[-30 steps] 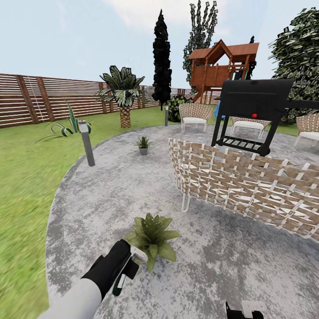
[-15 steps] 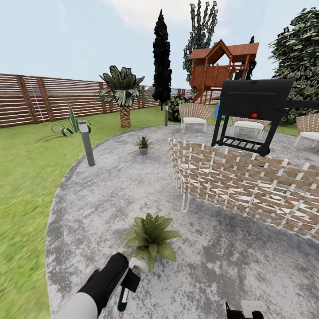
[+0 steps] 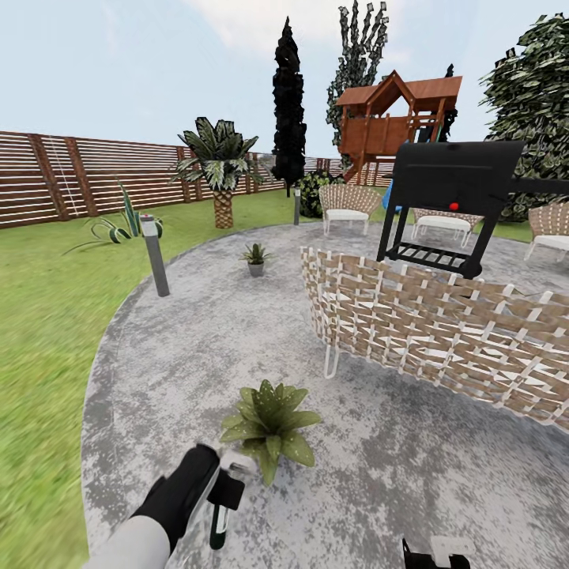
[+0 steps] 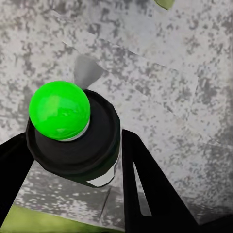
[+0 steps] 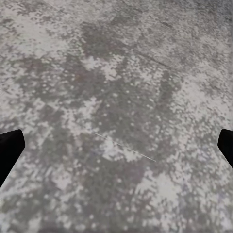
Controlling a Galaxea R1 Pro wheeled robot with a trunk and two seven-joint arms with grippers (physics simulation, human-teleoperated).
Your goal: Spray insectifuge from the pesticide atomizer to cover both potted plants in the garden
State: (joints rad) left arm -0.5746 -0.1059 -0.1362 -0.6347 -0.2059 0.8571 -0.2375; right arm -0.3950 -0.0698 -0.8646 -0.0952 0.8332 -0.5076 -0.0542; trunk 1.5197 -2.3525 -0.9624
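Atomizer [image 3: 219,518] held beside the near potted plant [image 3: 270,425]
Left fingers [image 4: 145,189] clamp its black head; right fingers [image 5: 9,148] spread wide over bare patio [image 3: 411,466].

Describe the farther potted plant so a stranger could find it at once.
Start at the round grey paved patio and look to its far left edge, near the grey post light. There stands the farther potted plant, alone on the paving. It is a low green rosette in a small grey pot, unlike the trunked palm on the lawn.
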